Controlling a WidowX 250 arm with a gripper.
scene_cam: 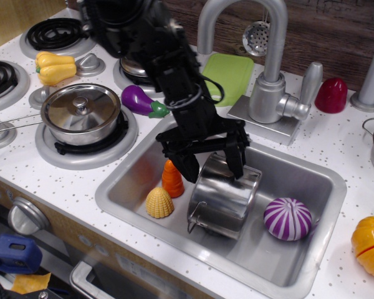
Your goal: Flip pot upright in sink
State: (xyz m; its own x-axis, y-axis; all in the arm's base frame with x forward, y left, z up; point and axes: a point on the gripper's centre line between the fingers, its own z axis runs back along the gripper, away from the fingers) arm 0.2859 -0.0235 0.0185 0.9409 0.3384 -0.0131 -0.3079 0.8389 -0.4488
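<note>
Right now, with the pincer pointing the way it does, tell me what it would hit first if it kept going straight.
Most likely the steel pot: the open pincer points down over the pot's upper end in the sink. Depth is unclear from this single view.

we see a white speckled counter (336, 140) carrying a sink (121, 180) cut into it, just under the black fingers (188, 163). left of the fingers, a purple eggplant (143, 100) lies on the counter, and farther left a lidded steel pot (81, 113) sits on a burner. beyond that, a yellow squash (55, 67) rests between burners. behind the fingers lies a green board (228, 73). right of them stand the faucet (268, 68), a dark red dome (331, 94), and an orange pumpkin (370, 244).
</note>
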